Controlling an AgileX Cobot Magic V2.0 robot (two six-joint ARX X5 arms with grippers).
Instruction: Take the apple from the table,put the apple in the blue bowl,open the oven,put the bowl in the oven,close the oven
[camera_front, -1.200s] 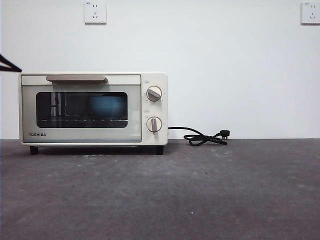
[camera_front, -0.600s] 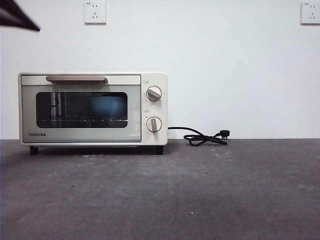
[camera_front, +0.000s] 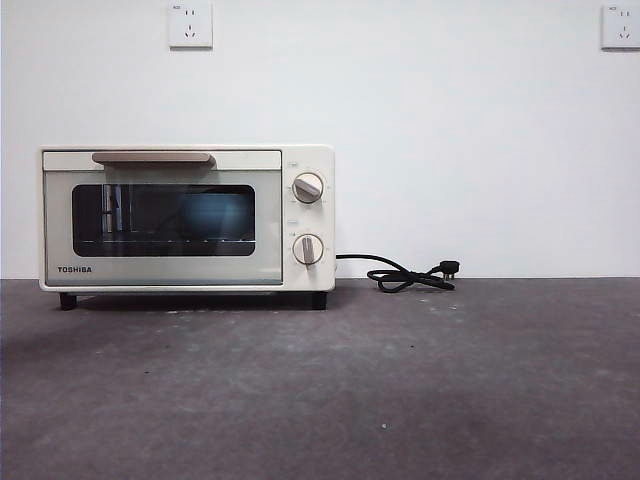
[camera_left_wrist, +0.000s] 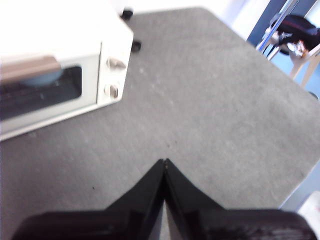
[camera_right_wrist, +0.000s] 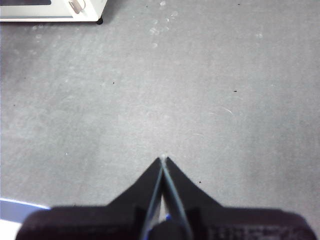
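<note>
Door shut on cream-white TOSHIBA toaster oven (camera_front: 187, 218), matte blue bowl (camera_front: 215, 215) inside behind dark glass; L gripper (camera_left_wrist: 164, 161) nearer, R gripper (camera_right_wrist: 163, 159) farther, both pressed together, empty.

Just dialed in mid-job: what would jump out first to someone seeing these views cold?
The cream oven stands at the table's far left against the wall, door shut, with the blue bowl showing dimly behind its dark glass. Its black cord lies unplugged to the right. The left pincer and right pincer hang shut over bare table.
</note>
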